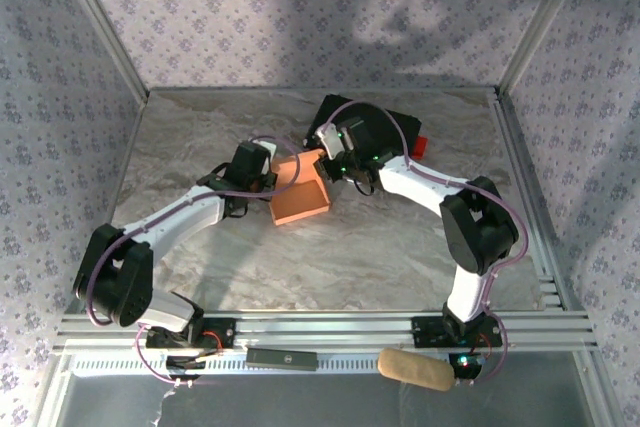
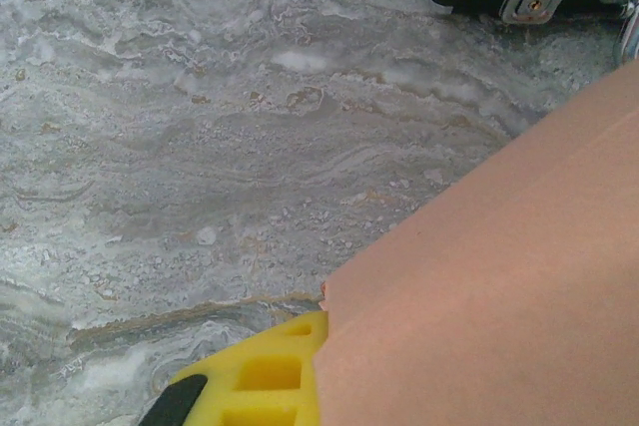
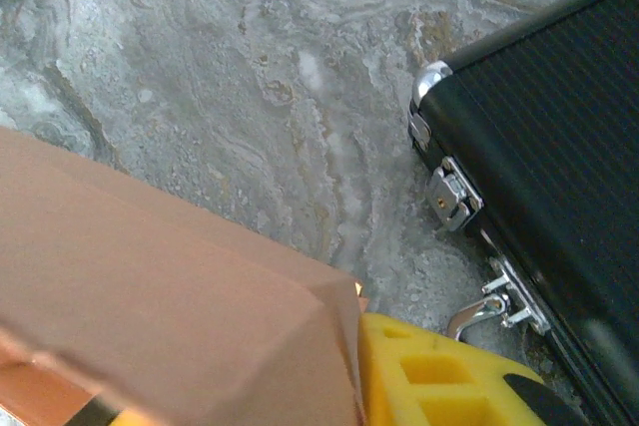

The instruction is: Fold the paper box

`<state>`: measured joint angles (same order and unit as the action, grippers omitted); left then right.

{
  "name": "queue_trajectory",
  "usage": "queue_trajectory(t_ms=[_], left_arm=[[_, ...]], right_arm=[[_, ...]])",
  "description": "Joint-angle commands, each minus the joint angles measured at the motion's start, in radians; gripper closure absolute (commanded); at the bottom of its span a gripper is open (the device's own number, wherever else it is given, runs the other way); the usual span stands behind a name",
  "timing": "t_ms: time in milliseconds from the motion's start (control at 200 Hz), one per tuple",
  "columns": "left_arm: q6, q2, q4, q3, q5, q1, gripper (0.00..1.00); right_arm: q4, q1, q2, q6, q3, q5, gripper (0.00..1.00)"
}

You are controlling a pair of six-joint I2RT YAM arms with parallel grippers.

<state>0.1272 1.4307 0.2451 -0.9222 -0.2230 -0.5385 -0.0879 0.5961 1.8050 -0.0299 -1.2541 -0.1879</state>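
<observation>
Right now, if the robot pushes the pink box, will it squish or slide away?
Probably squishes: the box looks like thin card, open on top, so its walls likely bend. It is likely light, and may slide on the smooth table.

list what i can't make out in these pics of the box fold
- Right wrist view: the paper box covers one of the right fingers, so open or shut cannot be told.
- Left wrist view: the box hides the second of the left fingers.
- Top view: the left wrist and right wrist cover where fingers meet the box.
- Black case: cut off by the frame edge in both wrist views.
</observation>
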Motion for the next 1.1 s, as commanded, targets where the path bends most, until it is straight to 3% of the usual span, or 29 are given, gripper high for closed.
queue_trajectory(t_ms=[0,180,320,515,800,1094], left_arm=[[-0.005,0.020,0.019,-0.035,0.017,0.007,1.00],[0.055,-0.032,0.018,-0.019,0.023,0.008,0.72],[0.095,-0.119,-0.050,0.058,0.091,0.034,0.65],[0.076,-0.074,-0.025,0.035,0.135,0.091,0.68],[0.055,0.002,-0.052,0.002,0.175,0.101,0.73],[0.134,0.002,-0.082,0.005,0.140,0.074,0.96]], right_arm=[[-0.004,0.008,0.002,0.020,0.019,0.037,0.80],[0.014,0.011,-0.018,0.034,0.042,0.085,0.95],[0.014,0.013,-0.029,0.029,0.050,0.090,0.98],[0.005,0.019,-0.032,0.023,0.044,0.089,0.98],[-0.017,0.024,-0.030,0.022,0.027,0.093,0.98],[-0.044,0.044,-0.030,0.066,0.007,0.137,0.98]])
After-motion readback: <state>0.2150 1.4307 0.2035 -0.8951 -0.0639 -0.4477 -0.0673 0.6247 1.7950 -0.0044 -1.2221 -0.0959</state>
